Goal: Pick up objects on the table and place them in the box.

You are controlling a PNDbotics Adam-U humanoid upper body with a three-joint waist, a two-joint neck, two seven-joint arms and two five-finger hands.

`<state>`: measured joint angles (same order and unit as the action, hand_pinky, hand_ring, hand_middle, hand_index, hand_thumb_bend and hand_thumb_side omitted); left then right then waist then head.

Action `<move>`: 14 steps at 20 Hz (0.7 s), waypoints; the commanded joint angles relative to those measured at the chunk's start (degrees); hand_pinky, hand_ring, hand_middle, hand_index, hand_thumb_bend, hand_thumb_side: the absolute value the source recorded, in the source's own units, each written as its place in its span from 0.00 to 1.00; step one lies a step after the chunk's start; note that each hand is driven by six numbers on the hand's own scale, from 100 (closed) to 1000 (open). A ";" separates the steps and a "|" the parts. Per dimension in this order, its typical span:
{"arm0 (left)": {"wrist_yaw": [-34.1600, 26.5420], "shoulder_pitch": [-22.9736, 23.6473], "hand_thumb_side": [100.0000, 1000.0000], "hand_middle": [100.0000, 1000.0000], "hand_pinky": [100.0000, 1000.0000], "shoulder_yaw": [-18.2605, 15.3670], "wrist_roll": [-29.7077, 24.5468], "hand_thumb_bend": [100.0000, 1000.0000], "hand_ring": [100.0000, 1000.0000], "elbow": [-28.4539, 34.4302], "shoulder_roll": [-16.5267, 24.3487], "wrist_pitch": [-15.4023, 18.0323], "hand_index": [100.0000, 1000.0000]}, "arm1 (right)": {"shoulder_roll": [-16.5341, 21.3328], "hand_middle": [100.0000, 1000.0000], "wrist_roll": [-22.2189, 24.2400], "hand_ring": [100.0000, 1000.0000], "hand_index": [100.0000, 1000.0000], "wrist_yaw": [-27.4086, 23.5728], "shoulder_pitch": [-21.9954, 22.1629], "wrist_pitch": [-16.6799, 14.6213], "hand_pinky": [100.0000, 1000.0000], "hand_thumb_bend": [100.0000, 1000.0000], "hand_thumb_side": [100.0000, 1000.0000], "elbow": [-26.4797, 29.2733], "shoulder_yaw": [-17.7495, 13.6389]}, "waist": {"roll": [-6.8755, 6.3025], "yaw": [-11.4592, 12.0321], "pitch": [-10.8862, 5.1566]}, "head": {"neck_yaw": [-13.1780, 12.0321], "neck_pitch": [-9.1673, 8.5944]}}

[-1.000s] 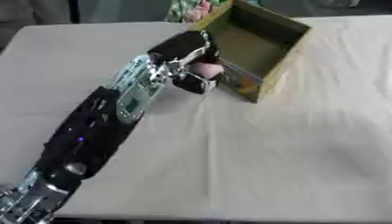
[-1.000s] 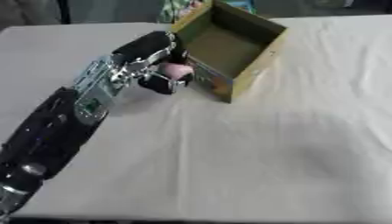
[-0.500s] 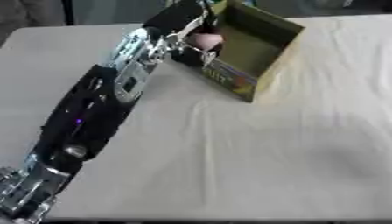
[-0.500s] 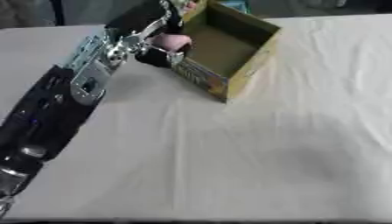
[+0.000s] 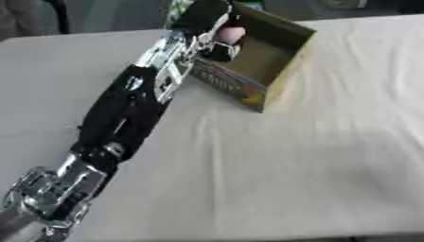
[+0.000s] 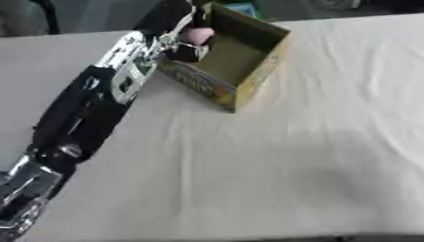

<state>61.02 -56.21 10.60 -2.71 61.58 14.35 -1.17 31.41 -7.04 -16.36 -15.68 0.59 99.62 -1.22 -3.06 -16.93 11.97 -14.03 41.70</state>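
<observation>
White cloth covers the desk (image 5: pixel 314 156). Left hand (image 5: pixel 208 21) curls around a small pink round object (image 5: pixel 230 34), held over the near-left rim of the open olive cardboard box (image 5: pixel 281 61); the cavity lies just right.

A table (image 5: pixel 314 156) covered in a white cloth (image 6: pixel 331 142) filled most of the frame, running from the bottom edge up to a far edge near the top. The cloth lay mostly flat, with soft creases toward the right side and a faint shadow across the middle right. One thing stood directly on it: an open cardboard box (image 5: pixel 278 61) in the upper middle of the frame, turned at an angle so one corner pointed toward the lower right. Its inside was plain brown, and its outer wall facing the viewer carried coloured printing that was too blurred to read. The box's top was open, flaps not clearly visible.
</observation>
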 commanded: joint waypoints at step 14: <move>8.68 -2.09 0.53 0.79 0.67 -5.78 3.69 0.70 0.74 -9.22 -0.42 -0.65 0.82 | 0.71 0.64 0.70 0.69 0.77 -0.41 -1.09 0.04 0.60 0.00 0.15 0.40 0.11 | -0.01 -1.60 -1.02 | -0.52 -0.43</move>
<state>69.23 -57.07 5.42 1.28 52.00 13.52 -1.81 31.02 -6.41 -16.50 -16.09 0.73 99.60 -0.68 -3.40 -18.50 11.95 -14.48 41.70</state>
